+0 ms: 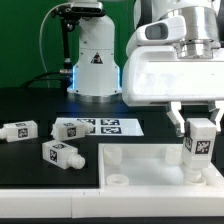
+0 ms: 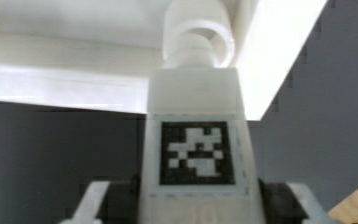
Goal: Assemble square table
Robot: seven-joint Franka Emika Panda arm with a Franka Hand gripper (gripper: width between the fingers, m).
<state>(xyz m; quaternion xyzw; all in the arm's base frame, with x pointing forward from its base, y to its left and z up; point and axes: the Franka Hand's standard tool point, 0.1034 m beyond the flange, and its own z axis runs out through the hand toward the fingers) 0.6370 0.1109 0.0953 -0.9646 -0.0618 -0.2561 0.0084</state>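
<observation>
We see the jaws clamped on one upright leg (image 1: pixel 199 143) over the top (image 1: pixel 145 163), and we judge it light, stiff, smooth plastic, best held by its flat sides.

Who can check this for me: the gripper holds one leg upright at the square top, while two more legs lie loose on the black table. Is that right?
Not quite. The exterior view shows three loose legs on the black table, not two. The rest stands: the gripper holds the fourth leg upright at the square top.
</observation>
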